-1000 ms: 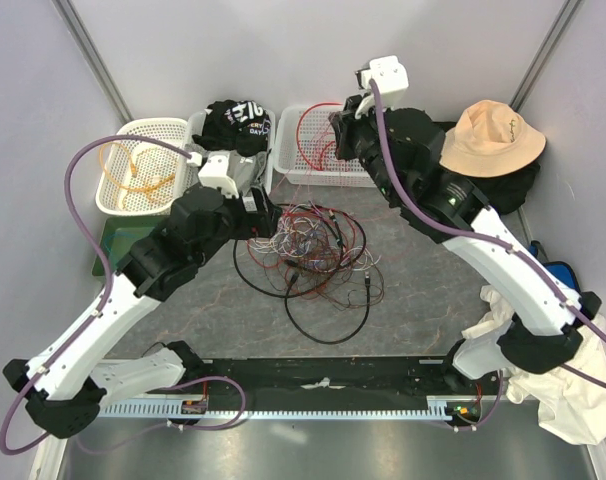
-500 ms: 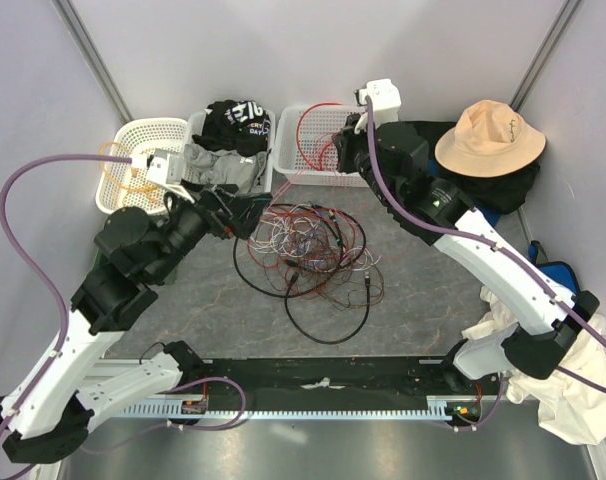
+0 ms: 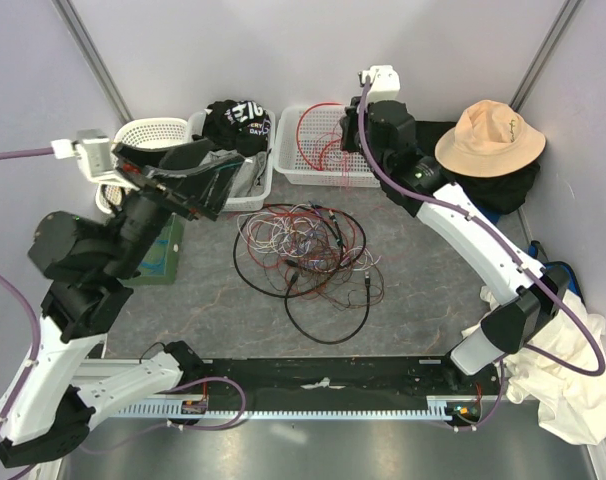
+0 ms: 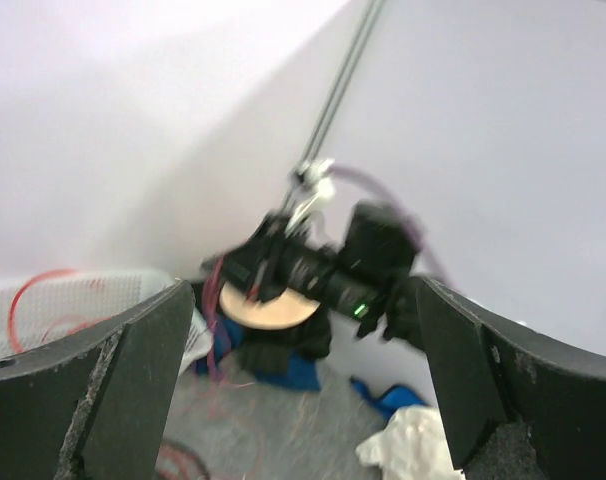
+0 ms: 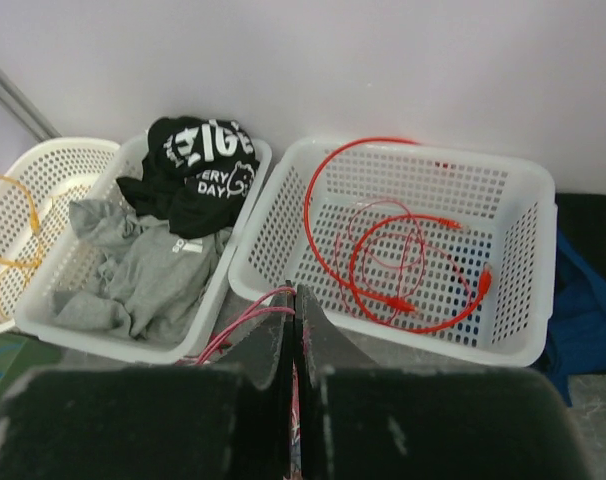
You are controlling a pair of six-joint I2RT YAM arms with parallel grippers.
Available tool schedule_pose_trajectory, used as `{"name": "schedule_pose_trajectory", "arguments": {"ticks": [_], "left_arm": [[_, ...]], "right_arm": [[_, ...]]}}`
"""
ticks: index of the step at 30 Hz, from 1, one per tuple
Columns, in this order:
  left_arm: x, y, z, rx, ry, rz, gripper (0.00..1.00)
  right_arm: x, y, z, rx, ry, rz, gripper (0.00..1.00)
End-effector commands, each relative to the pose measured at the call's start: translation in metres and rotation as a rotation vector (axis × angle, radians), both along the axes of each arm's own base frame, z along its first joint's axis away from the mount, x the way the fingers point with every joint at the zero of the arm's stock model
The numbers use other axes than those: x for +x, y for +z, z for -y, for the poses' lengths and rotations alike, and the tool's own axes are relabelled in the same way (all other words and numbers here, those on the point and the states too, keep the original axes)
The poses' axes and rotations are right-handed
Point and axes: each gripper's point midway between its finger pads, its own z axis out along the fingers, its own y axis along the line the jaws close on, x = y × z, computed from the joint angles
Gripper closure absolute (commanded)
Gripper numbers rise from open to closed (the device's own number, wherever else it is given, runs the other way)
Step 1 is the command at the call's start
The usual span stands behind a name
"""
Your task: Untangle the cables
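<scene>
The cables (image 3: 303, 252) in the heap are red, black and white, on a grey marbled table (image 3: 413, 300). A red cable (image 5: 388, 300) lies in a white basket (image 5: 523, 300). The black shirt (image 5: 198, 165) carries white lettering; the cloth (image 5: 143, 260) beside it is grey. The hat (image 3: 488, 135) is tan.

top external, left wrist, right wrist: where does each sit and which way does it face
top external: above and behind the arm bases, looks down on table, cables, left arm, right arm.
left wrist: on left arm, faces across at right arm and tan hat; open left end effector at lower corners.
right wrist: on right arm, looks down past shut right end effector onto red-wire basket and clothes basket.
shared: top external and right wrist both show those baskets.
</scene>
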Motion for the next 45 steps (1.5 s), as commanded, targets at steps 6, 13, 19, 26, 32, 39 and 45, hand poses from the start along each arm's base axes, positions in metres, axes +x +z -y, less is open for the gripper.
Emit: {"name": "schedule_pose_trajectory", "arguments": {"ticks": [6, 13, 19, 26, 32, 39, 45], "left_arm": [[-0.013, 0.007, 0.009, -0.064, -0.089, 0.043, 0.01], [-0.002, -0.101, -0.007, -0.023, 0.002, -0.167, 0.04], [-0.015, -0.194, -0.021, 0.027, 0.021, -0.32, 0.07], [-0.039, -0.248, -0.046, -0.029, 0.032, -0.383, 0.09], [-0.038, -0.273, -0.056, -0.053, 0.075, -0.394, 0.1], [-0.023, -0.279, -0.043, 0.053, 0.094, -0.437, 0.02], [-0.007, -0.288, -0.072, 0.157, 0.296, -0.54, 0.0]], "right_arm": [[0.003, 0.023, -0.002, 0.05, 0.001, 0.072, 1.0], [0.053, 0.056, 0.004, 0.068, -0.044, 0.11, 1.0], [0.112, 0.051, 0.004, 0.104, -0.075, 0.111, 1.0], [0.178, 0.005, 0.009, 0.135, -0.096, 0.099, 1.0], [0.218, -0.054, 0.011, 0.111, -0.114, 0.068, 1.0], [0.18, -0.037, -0.007, 0.144, -0.074, 0.087, 0.16], [0.092, 0.023, -0.013, 0.195, -0.042, 0.146, 0.02]]}}
